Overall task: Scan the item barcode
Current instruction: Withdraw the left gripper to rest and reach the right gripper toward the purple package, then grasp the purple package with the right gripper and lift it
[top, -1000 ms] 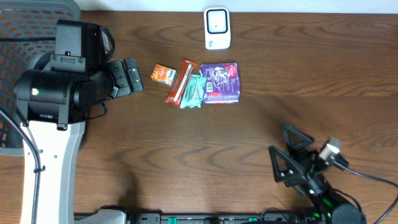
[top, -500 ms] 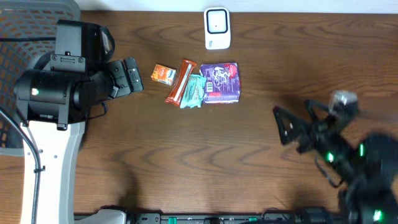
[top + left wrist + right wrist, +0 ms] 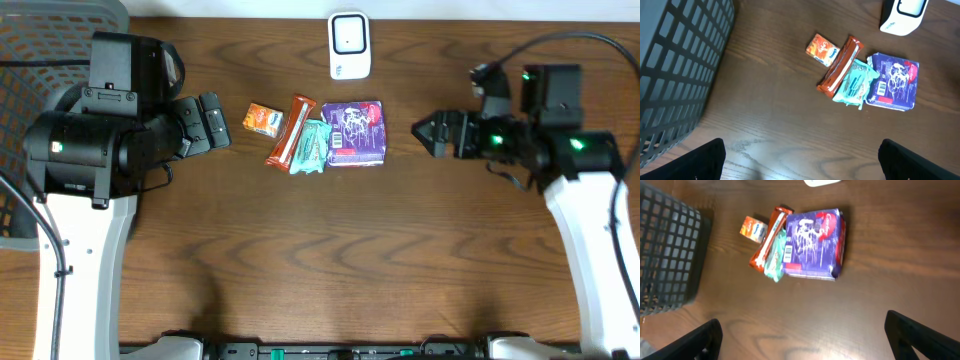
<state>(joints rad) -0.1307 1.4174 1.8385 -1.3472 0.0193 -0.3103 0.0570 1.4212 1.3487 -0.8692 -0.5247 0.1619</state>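
Right hand (image 3: 423, 135), spread wide, has swung up near the purple packet (image 3: 354, 131).

A dark brown wooden table (image 3: 330, 250) with wavy grain fills the overhead view. At the table's far-left corner sits a grey plastic basket (image 3: 25, 70) with square-lattice walls, running off the table's left side out of view. Its inside is not visible.
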